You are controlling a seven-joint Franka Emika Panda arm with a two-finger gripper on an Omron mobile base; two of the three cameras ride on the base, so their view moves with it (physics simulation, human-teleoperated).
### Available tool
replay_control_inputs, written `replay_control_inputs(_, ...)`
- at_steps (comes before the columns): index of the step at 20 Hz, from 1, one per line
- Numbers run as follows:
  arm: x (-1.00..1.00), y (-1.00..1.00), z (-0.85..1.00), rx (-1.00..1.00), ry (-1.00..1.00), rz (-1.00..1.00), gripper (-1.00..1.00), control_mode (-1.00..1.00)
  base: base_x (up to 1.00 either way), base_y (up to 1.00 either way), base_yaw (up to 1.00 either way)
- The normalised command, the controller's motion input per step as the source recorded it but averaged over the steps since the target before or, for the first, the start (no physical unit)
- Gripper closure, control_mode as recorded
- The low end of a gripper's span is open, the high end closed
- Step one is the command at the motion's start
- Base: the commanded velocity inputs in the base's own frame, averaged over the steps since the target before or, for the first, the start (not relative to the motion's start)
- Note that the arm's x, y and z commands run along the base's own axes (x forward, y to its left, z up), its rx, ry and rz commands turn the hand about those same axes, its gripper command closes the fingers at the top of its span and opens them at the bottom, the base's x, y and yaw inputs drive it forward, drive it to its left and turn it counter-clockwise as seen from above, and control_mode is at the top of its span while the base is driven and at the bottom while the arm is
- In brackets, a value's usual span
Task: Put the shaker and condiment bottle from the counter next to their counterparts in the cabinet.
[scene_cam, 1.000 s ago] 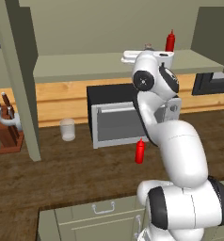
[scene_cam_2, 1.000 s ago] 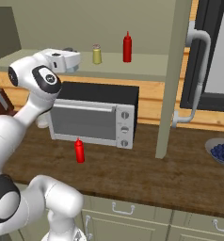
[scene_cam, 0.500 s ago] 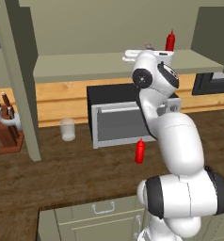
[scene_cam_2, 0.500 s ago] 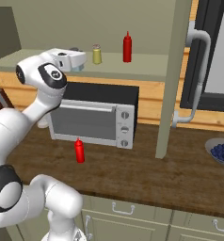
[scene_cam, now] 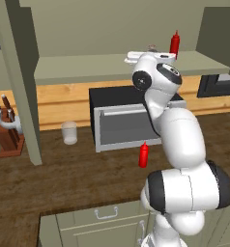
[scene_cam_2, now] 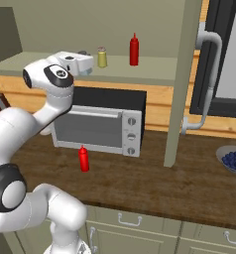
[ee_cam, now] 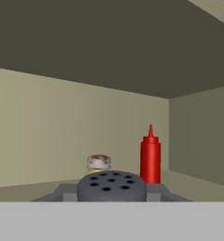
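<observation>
My gripper is shut on the shaker, whose grey holed cap sits between the fingers. The hand hovers over the cabinet's shelf, just left of the counterparts. These are a yellowish shaker and a red squeeze bottle standing upright farther back. The condiment bottle stands upright on the counter in front of the microwave.
A black microwave sits under the shelf. A thick cabinet post stands to its right and another post to its left. A knife block and a pale jar are at the left, and a bowl of blueberries at the right.
The hand with the shaker has slid a little along the shelf toward the yellowish shaker, and the arm's upper links have straightened. The bottle on the counter has not moved.
</observation>
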Motion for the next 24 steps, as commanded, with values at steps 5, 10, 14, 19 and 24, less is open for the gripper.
replay_control_inputs(5,0.23,0.00,-0.21,0.00,-0.04,-0.01,1.00,-1.00,0.00,0.00,0.00)
replay_control_inputs(10,0.24,0.00,-0.16,0.01,-0.04,-0.01,1.00,-1.00,0.00,0.00,0.00)
replay_control_inputs(14,0.23,0.00,-0.02,0.02,0.00,-0.01,1.00,-1.00,0.00,0.00,0.00)
replay_control_inputs(19,0.21,0.00,0.00,0.01,0.00,-0.01,1.00,-1.00,0.00,0.00,0.00)
replay_control_inputs(24,0.20,0.00,0.00,0.00,0.00,0.00,1.00,-1.00,0.00,0.00,0.00)
